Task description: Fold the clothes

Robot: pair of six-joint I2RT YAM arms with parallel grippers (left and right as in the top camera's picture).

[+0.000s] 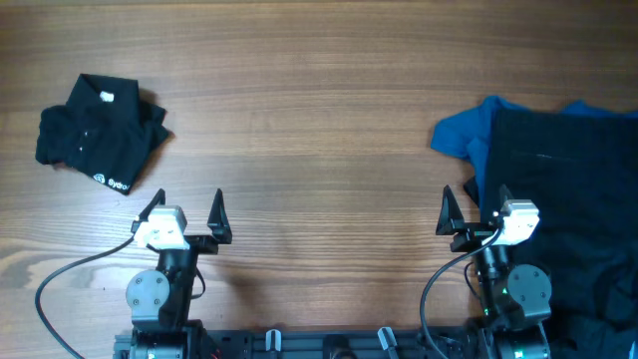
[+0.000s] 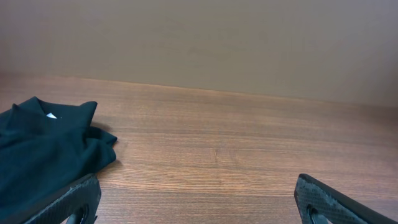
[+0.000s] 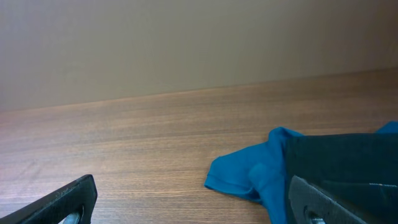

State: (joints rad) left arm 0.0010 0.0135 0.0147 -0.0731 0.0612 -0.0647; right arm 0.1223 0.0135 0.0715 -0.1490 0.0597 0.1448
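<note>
Clothes [image 1: 543,150] sit mostly in a pile at the right edge of the overhead frame: a blue top [image 1: 461,135] spread on the table [image 1: 319,110], with a large black garment [image 1: 573,189] lying over its right part and running off the frame. A small black shirt [image 1: 98,130] is bunched at upper left, well apart from the pile, white print near its lower edge.

Left fingers [image 1: 218,215] are spread wide at lower left, holding nothing, near the black shirt but not touching it. In the left wrist view the shirt [image 2: 43,155] is at left, just beyond the fingers [image 2: 68,202].

Right fingers [image 1: 448,211] are spread too and empty, at lower right; one is above bare table, the other is over the black garment's edge. The right wrist view shows the blue top [image 3: 245,174] and black garment [image 3: 342,155] ahead of the fingers [image 3: 59,200].
</note>
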